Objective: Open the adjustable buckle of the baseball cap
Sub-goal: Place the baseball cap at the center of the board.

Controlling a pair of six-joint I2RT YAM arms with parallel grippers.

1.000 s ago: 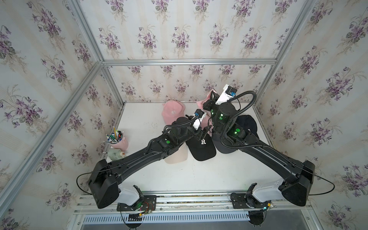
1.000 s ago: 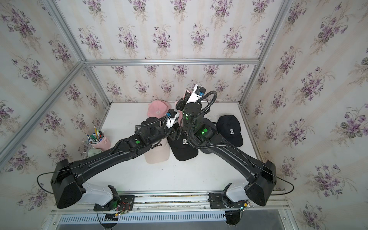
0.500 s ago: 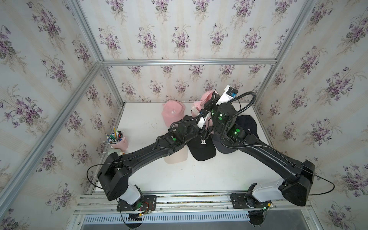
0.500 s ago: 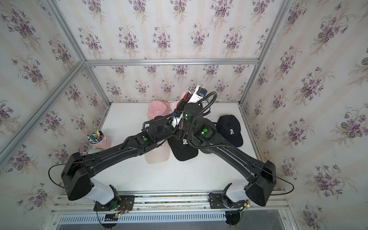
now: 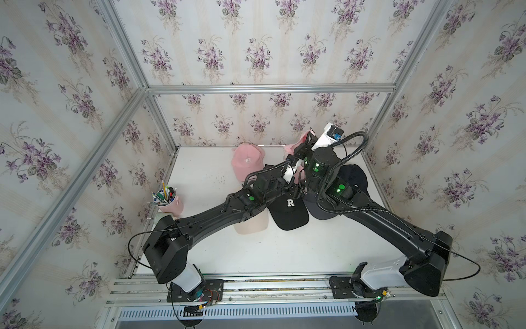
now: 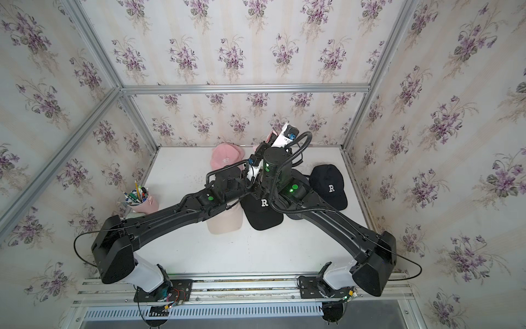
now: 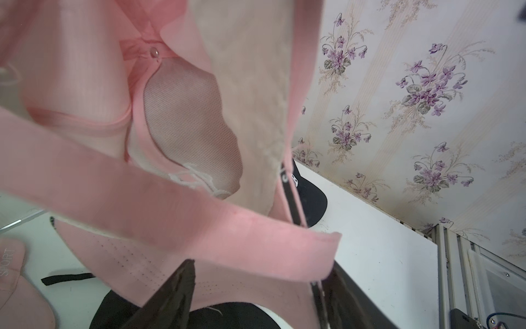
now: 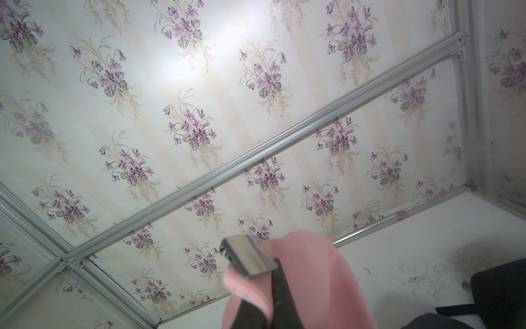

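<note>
Pink fabric is pinched in the closed right gripper. Its fingers clamp the strap end of the pink baseball cap, just under the silver metal buckle. The left gripper stands parted, with a dark finger on each side of a perforated pink panel. The loose strap tail crosses just above it, and the gripper has hold of nothing that I can see. In a top view the cap hangs lifted off the table, at about 1 o'clock from the table's middle, near its far edge.

By my reading the cap is picked up and the buckle end secured. The opening itself is left: the tail has to be caught and the clasp worked loose.

I cannot tell whether the clasp's flap is already lifted, since only one flat face shows. Whether the tail runs through the buckle is hidden too. In both top views the arms cover the gripper tips. A beige cap, at 7 o'clock from the held one, lies half under the left arm.
</note>
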